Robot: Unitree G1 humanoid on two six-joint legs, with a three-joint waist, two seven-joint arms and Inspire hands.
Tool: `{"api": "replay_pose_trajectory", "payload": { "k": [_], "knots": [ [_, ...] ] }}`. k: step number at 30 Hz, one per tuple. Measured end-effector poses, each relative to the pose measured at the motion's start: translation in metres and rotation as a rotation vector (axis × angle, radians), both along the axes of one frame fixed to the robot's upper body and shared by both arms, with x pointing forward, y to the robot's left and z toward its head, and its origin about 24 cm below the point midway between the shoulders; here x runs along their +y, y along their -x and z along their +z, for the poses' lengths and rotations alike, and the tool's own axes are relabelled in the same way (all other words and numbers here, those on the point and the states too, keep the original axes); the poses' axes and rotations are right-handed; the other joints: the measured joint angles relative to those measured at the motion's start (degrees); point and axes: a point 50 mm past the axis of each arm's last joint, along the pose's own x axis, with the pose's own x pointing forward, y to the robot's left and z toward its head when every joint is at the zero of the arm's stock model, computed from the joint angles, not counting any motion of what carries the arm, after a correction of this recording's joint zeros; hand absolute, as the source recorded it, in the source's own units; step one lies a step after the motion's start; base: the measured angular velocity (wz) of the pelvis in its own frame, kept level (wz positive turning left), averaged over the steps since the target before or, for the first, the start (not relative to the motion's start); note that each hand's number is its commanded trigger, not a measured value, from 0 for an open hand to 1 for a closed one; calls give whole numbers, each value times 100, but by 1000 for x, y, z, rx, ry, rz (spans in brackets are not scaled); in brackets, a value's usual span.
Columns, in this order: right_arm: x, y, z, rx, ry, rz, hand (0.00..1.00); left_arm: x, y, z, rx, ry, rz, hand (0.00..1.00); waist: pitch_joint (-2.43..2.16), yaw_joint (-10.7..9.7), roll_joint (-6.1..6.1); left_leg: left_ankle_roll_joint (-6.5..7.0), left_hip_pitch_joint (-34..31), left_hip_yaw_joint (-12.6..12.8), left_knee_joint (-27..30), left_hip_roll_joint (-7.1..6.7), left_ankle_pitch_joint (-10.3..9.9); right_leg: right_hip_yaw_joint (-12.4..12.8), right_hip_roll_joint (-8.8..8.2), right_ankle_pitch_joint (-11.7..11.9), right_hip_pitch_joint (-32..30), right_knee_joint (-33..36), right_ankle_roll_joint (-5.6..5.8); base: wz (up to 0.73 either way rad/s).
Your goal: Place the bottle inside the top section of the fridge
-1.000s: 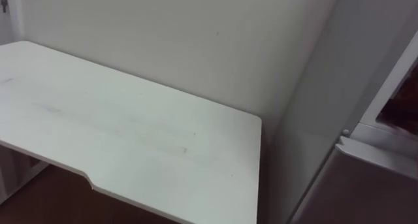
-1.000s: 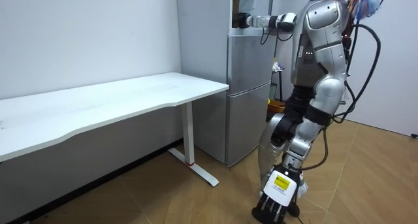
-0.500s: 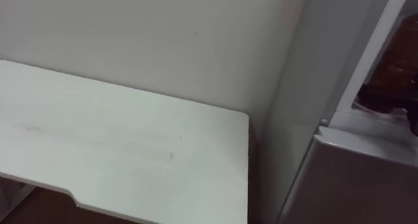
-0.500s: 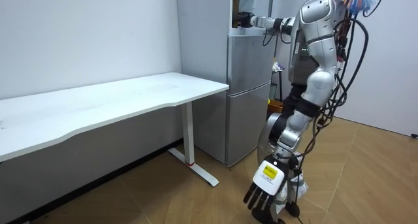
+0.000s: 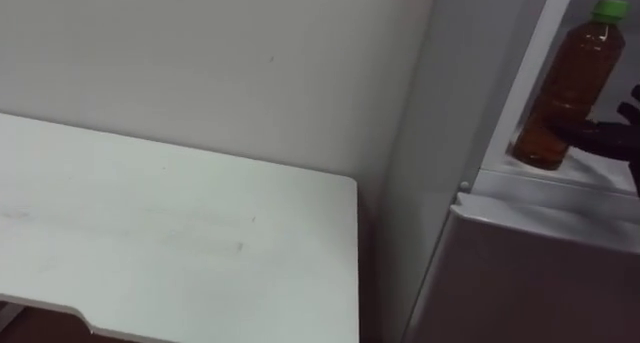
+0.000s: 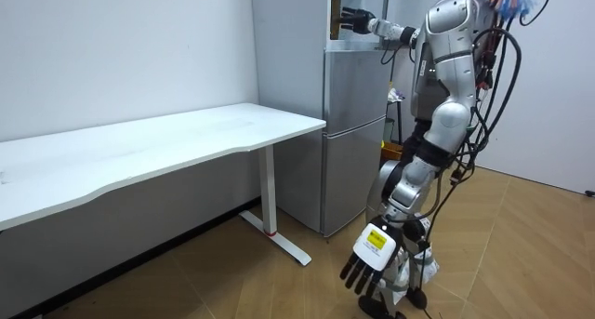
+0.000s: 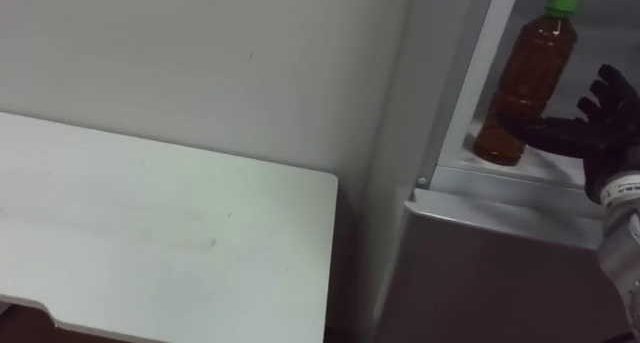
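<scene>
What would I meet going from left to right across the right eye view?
white table → fridge's grey side → bottle standing upright in the upper compartment → robot's right hand, open beside the bottle.

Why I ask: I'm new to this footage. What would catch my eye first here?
A brown bottle with a green cap stands upright in the open upper part of the fridge, at the eye views' right. The right hand is beside it, fingers spread, one reaching to its lower part. A white table stands left of the fridge, and the left hand hangs low, open.
</scene>
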Motion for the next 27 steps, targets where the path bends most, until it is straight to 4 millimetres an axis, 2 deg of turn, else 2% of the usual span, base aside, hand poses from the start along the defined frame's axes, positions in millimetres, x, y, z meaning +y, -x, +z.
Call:
{"api": "replay_pose_trajectory", "payload": {
  "k": [6,15,22,27],
  "knots": [
    [6,2,11,-50,15,-13,0,-4,1,-1,-3,9,3,0,8,-5,33,2,35,61,3,7,-3,129,2,10,-4,1,-15,-6],
    [23,25,17,-147,143,6,0,-5,1,-1,-14,6,0,0,-30,-21,108,3,102,96,-47,8,2,144,-15,10,20,7,-16,-3],
    [44,39,29,-249,211,61,0,-8,2,-2,-13,3,-18,0,2,-129,172,-22,173,204,-128,20,10,142,-23,10,14,7,-16,-7],
    [57,52,34,-329,205,84,0,-13,-3,-4,-24,11,-23,0,0,-246,190,-20,204,215,-130,21,6,137,-29,10,-9,8,-17,-2]
  ]
}}
